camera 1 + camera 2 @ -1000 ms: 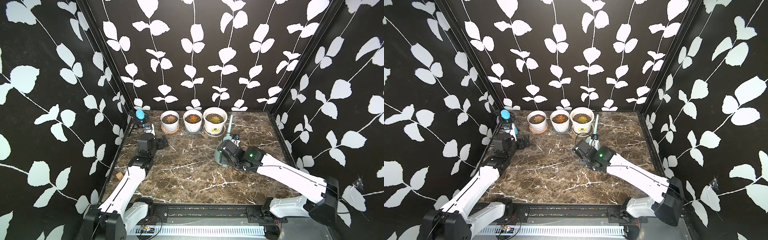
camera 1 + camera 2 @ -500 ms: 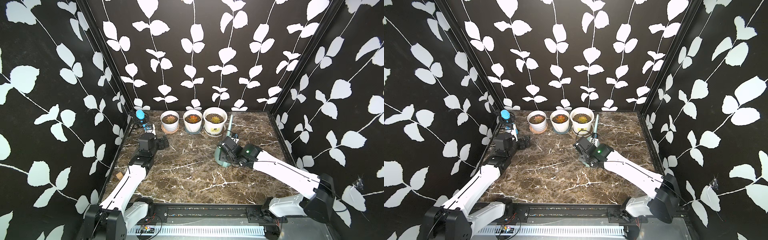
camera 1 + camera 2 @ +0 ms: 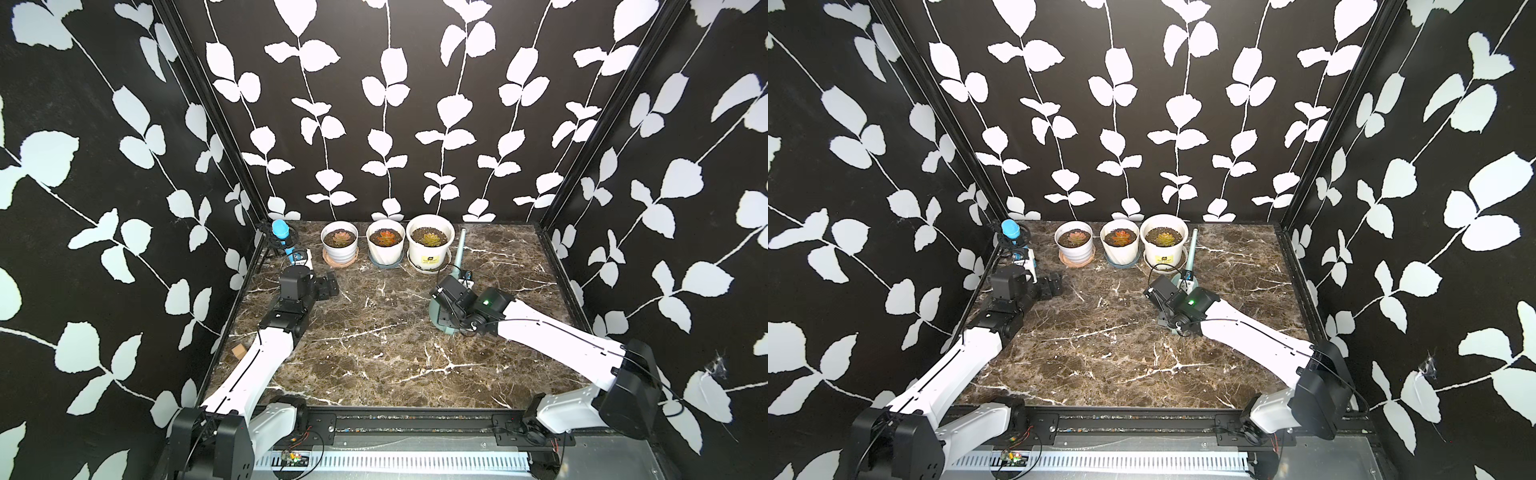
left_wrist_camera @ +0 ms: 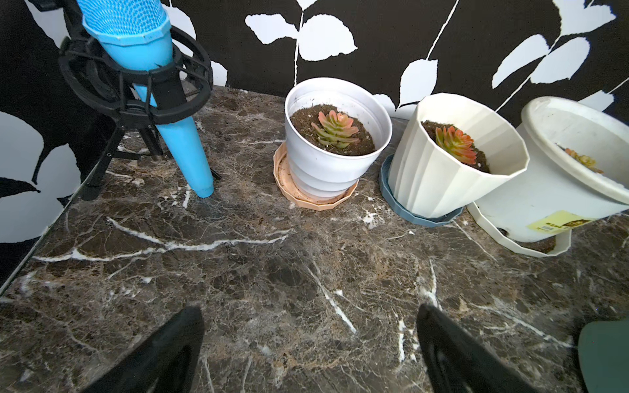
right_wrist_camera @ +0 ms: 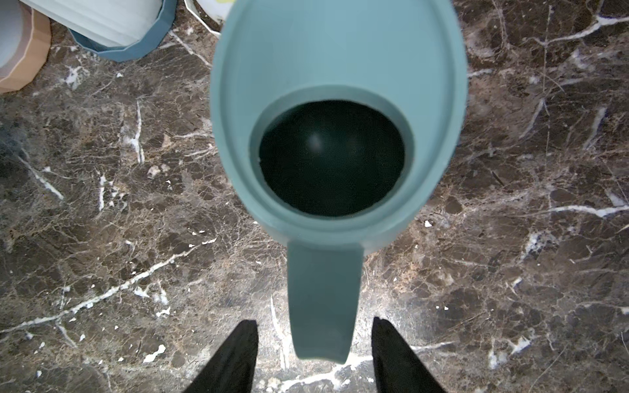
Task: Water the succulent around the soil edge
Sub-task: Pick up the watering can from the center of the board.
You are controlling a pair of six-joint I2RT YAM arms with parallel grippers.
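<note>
1. Left gripper (image 4: pixel 309 313): jaws wide, empty; three potted succulents (image 4: pixel 454 144) stand in a row ahead of it.
2. Right gripper (image 5: pixel 315 323): jaws at medium width, straddling the watering can (image 5: pixel 337 61) handle (image 5: pixel 323 299), gaps showing either side; can stands on the table (image 5: pixel 102 204) directly ahead.

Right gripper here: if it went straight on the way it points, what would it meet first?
The teal watering can's handle: it sits directly ahead, between the right gripper's parted jaws, apparently with a gap on each side. Beyond it comes the can's body. Exact depth is hard to judge.
</note>
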